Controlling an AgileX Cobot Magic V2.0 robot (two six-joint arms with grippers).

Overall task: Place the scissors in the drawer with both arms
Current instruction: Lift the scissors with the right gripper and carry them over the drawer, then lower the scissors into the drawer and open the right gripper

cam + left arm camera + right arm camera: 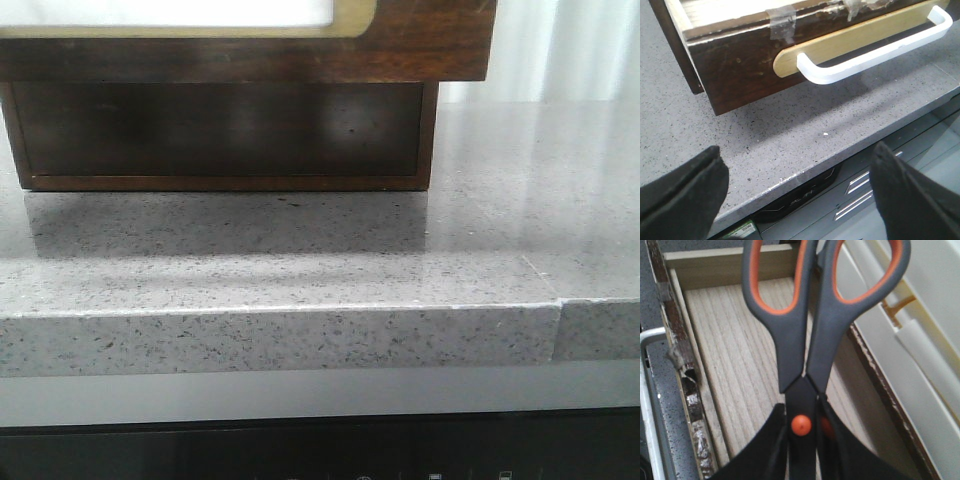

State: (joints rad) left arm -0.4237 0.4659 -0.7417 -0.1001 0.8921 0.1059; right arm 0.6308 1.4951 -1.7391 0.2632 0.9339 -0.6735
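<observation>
Right now your right gripper (802, 450) is clamped on the scissors (805, 340) near the orange pivot, handles pointing away, held over the open drawer's (740, 365) pale wood floor. Your left gripper (795, 195) is spread wide with nothing in it, just in front of the drawer's white handle (875, 50) above the grey counter (790, 130).

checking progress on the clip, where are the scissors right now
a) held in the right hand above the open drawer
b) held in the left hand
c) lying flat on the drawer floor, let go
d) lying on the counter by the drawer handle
a: the right wrist view shows the right hand shut on the scissors near the orange pivot, with the open drawer and its bare wooden floor behind them.
</observation>
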